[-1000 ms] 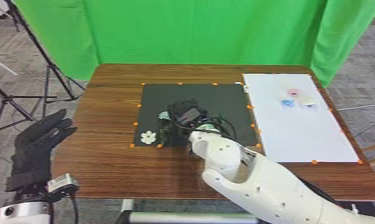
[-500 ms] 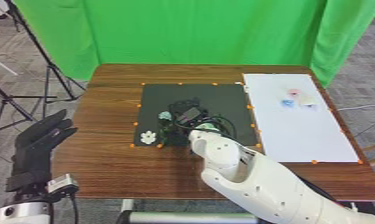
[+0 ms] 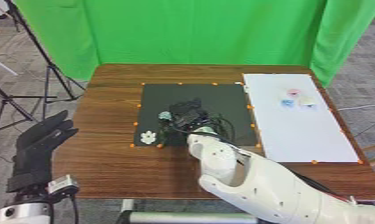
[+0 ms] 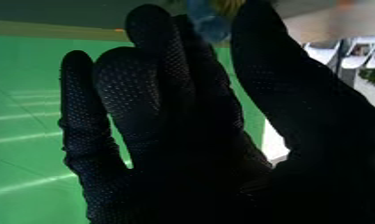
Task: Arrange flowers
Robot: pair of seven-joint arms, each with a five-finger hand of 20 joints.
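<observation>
"Three flowers are left on the white sheet (image 3: 310,142), at the right of the head view: a pink one (image 3: 294,92), a blue one (image 3: 287,103) and a cream one (image 3: 308,104); how many are done?"

"Two, I'd say; the white flower (image 3: 149,137) lies at the lower left of the dark mat (image 3: 157,95), a pale blue one near it; a third seems nearly there"

"Which is that; and what are the hands doing?"

"The right hand (image 3: 190,113), mid-frame over the mat, has a darker blue flower (image 3: 165,115) between thumb and fingers; the left hand (image 3: 32,142), at the left edge, is empty and relaxed"

"So, under halfway; set that one down, then fetch the other three"
</observation>
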